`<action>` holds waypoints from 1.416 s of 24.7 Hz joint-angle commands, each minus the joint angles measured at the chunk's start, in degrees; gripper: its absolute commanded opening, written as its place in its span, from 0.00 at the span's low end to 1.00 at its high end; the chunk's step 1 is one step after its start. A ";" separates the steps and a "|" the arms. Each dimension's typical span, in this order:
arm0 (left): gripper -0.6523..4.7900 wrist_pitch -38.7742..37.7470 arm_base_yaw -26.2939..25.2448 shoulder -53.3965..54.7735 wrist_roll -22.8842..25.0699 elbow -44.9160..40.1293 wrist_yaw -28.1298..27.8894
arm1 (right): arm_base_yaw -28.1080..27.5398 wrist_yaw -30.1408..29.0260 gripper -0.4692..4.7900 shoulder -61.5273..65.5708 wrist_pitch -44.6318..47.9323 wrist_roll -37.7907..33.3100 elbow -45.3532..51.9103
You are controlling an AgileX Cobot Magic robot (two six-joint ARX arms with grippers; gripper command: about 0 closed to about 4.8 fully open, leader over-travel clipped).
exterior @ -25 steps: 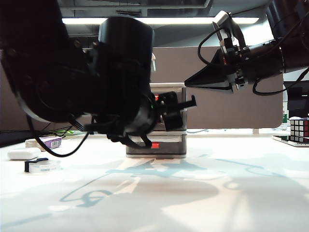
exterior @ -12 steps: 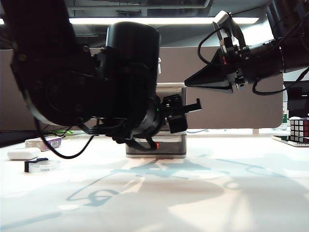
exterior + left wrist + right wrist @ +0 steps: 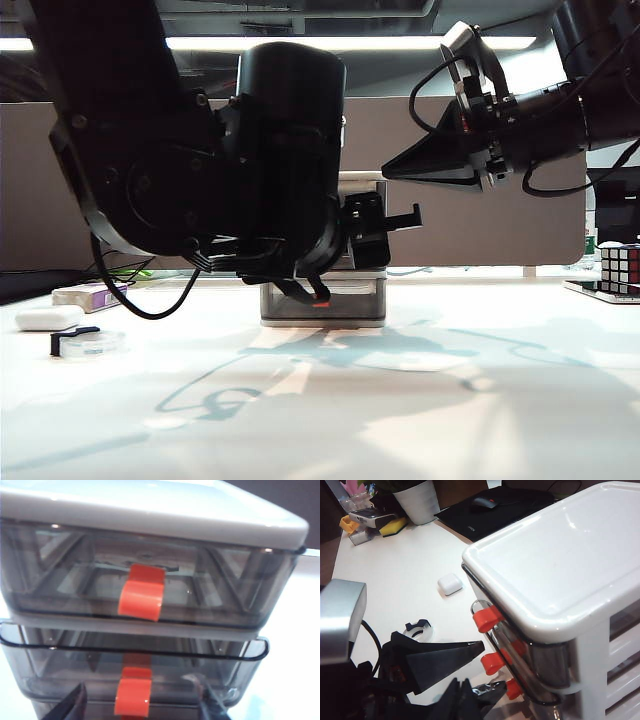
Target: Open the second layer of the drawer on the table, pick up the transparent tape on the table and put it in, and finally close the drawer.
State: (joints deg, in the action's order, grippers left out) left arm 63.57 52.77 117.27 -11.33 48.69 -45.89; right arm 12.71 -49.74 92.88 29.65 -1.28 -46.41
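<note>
The drawer [image 3: 352, 305] stands mid-table, mostly hidden by my left arm. In the left wrist view its top tier [image 3: 141, 599] shows above the second layer [image 3: 133, 690], whose rim stands a little forward. My left gripper [image 3: 142, 706] is open, one finger [image 3: 75, 705] on each side of the second layer's red handle, not touching it. My right gripper [image 3: 388, 175] hangs shut and empty, high to the right of the cabinet [image 3: 560, 570]; its closed tips [image 3: 460, 694] show low in its wrist view. The transparent tape [image 3: 88, 343], with its black cutter, lies at far left [image 3: 420, 629].
A white oval case [image 3: 48, 318] and a purple-and-white box [image 3: 95, 295] lie behind the tape. A Rubik's cube [image 3: 620, 268] sits at the right edge. A grey partition [image 3: 480, 230] closes the back. The table [image 3: 450, 400] spreads out in front.
My left arm has shifted rightward across the cabinet's front, covering more of it, and its gripper moved slightly right. The right arm has not moved.
</note>
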 commanded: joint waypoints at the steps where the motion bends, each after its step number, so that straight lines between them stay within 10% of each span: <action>1: 0.61 -0.28 -0.50 -0.07 0.39 0.17 -0.42 | 0.11 -0.35 0.08 -0.20 0.61 -0.20 -0.24; 35: 0.44 -0.52 -2.95 0.28 0.39 0.20 5.16 | 0.44 -0.44 0.08 -0.20 0.15 -0.22 -0.24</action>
State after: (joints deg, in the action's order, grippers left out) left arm 61.95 49.98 117.58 -11.27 48.66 -40.93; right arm 12.95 -49.74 92.90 29.47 -1.30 -46.41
